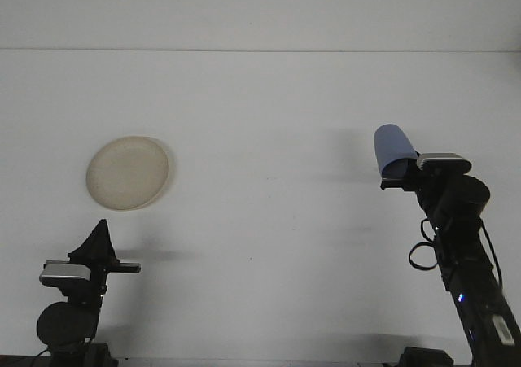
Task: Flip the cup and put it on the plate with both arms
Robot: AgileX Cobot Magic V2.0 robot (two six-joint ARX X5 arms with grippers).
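A blue cup (393, 149) hangs above the table at the right, tilted with its closed end up and to the left. My right gripper (397, 180) is shut on the cup's lower rim end, and the arm rises steeply from the bottom right corner. A cream plate (128, 172) lies flat on the white table at the left. My left gripper (100, 238) stays low near the front left edge, below the plate and apart from it, its fingers pointing up together with nothing between them.
The white table (269, 123) runs back to a pale wall. A shadow of the cup falls on the table left of the right arm.
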